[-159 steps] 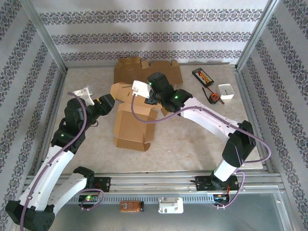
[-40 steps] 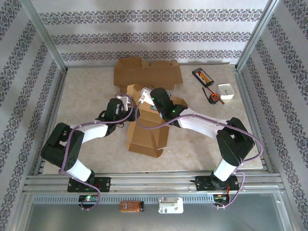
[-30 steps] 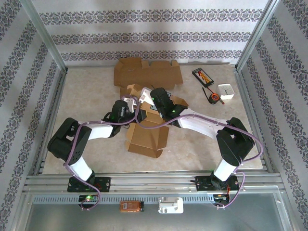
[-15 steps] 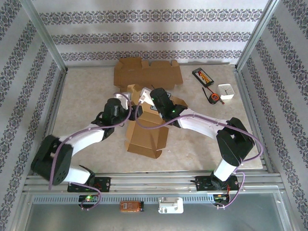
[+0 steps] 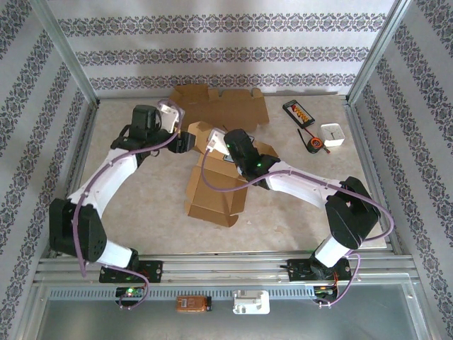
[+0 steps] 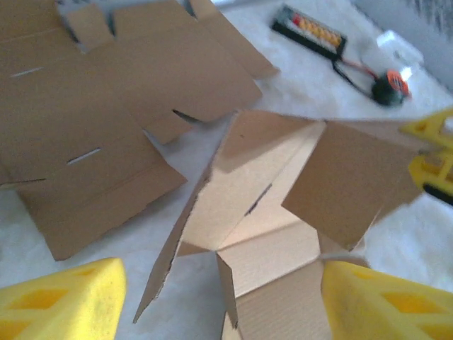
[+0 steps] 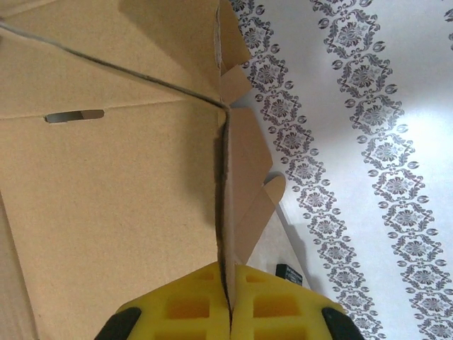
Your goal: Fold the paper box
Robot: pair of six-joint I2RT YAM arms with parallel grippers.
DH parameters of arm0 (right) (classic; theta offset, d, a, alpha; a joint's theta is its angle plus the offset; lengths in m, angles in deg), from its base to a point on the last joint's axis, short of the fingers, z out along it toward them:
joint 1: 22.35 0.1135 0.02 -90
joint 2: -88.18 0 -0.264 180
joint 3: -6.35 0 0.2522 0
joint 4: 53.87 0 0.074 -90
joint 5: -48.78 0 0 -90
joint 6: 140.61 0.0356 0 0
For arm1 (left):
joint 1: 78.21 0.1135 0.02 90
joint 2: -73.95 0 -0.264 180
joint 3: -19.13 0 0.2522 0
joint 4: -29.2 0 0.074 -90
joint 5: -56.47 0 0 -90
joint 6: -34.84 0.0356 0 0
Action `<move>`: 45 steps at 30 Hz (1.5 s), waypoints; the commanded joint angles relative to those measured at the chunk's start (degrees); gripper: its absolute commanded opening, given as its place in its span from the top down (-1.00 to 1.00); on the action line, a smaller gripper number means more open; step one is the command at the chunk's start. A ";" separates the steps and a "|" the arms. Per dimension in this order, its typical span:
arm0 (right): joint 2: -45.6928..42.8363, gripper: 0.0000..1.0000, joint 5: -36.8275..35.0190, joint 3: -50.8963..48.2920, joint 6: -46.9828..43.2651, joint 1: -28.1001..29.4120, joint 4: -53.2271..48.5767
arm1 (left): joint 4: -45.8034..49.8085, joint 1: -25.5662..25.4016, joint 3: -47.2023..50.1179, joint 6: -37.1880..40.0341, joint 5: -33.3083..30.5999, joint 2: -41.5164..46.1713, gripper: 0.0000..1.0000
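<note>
Right wrist view: my right gripper (image 7: pixel 228 312) was clamped on a wall of the paper box (image 5: pixel 216 191), just beside the flat cardboard sheet (image 5: pixel 226 106). Left gripper (image 6: pixel 223 283) hung wide open, empty. Blurry, but probably best: hold firm, push the loose flap (image 6: pixel 354 184) in along its crease.

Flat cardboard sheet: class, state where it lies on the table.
In the top view, the flat cardboard sheet lies at the far middle of the table, just behind the half-folded box.
</note>
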State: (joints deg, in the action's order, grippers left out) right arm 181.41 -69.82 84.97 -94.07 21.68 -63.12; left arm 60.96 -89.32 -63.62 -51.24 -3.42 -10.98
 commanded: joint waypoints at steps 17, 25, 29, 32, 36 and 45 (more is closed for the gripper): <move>3.32 0.93 -0.80 10.05 7.13 1.19 -11.62 | -3.84 1.45 -10.36 5.42 9.66 -19.03 0.61; -1.42 0.36 19.23 11.30 31.04 1.29 -20.26 | -11.67 1.11 -10.35 10.80 12.08 -21.45 0.74; -2.97 0.20 28.78 13.98 40.69 -0.47 -23.62 | -23.28 0.75 -5.66 11.29 14.38 -20.32 0.77; -5.00 0.10 40.33 16.33 49.94 -5.13 -27.21 | -26.61 0.77 -4.75 10.30 15.32 -20.14 0.77; -8.09 0.00 56.48 12.96 67.73 -14.42 -22.50 | -29.06 -0.08 -2.88 9.60 15.53 -20.07 0.79; -4.78 -0.07 67.01 14.22 73.85 -24.42 -23.14 | -32.29 -3.44 1.90 9.45 12.57 -17.43 0.81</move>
State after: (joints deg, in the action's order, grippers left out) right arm 174.33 -11.29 98.69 -24.81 -1.12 -85.90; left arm 33.07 -91.73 -62.44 -41.69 9.32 -31.31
